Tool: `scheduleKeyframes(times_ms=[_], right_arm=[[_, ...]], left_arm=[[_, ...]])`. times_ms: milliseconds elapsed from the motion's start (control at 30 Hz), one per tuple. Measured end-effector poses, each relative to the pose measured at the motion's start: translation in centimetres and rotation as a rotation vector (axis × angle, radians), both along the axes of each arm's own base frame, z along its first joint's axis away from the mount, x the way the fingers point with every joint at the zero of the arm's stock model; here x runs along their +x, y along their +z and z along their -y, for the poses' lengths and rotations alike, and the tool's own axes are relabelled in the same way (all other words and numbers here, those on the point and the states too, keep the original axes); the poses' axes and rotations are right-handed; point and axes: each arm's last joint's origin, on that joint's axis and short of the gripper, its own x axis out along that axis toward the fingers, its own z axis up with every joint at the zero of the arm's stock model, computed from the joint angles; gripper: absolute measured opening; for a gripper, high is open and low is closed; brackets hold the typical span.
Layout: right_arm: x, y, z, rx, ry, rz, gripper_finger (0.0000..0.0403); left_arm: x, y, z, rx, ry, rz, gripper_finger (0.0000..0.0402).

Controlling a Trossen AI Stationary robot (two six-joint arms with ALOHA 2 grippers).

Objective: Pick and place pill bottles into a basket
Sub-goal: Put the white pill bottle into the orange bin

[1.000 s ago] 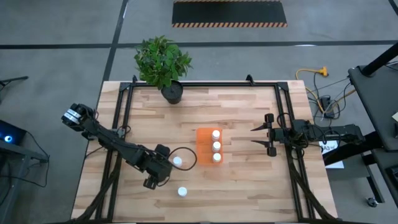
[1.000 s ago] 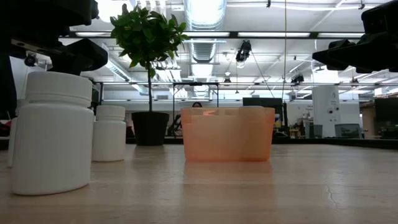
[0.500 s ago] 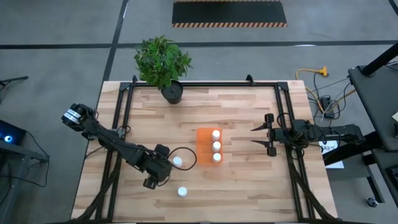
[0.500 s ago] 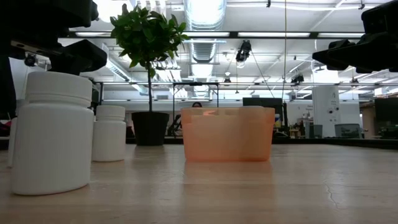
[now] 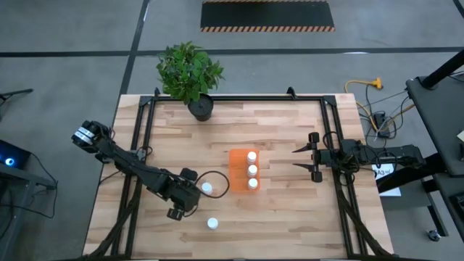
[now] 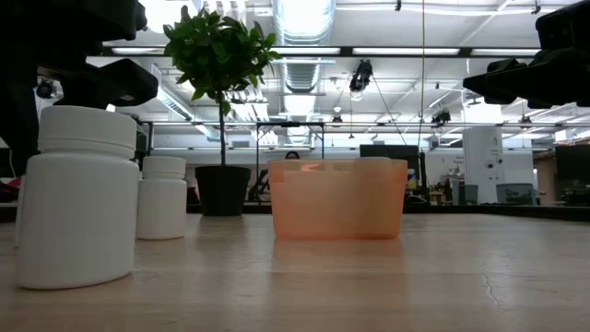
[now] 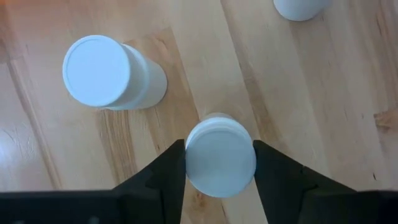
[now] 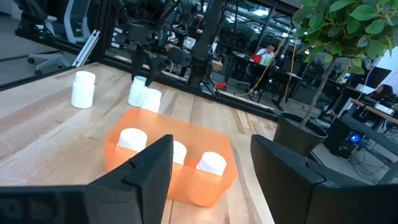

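High view: 3 pill bottles [image 5: 251, 170] sit in the basket [image 5: 238, 161], approx. half done; left gripper [image 7: 220, 163] pinches a 4th bottle [image 7: 220, 157] still on the surface, 2 more nearby; right gripper [image 5: 300, 160] idles spread.

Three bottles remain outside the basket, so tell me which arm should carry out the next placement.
Left. Its tool is closed around a pill bottle, beside the other loose bottles. The right tool waits open on the far side of the orange basket, holding nothing.
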Motion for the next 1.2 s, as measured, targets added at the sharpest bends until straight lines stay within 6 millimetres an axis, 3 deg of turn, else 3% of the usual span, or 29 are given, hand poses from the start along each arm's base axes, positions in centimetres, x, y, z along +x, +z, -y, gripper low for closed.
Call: scheduleKeyframes(times_ms=[233,733,1200], right_arm=[[0.0,0.0,0.0,0.000,0.000,0.000,0.0206],[0.0,0.0,0.0,0.000,0.000,0.000,0.0206],[0.0,0.0,0.0,0.000,0.001,0.000,0.0206]], left_arm=[[0.1,0.6,0.0,0.006,-0.001,-0.013,0.0145],[1.8,5.5,1.0,-0.086,-0.060,0.089,0.0146],[5.3,8.2,-3.5,-0.083,0.037,0.248,0.0146]])
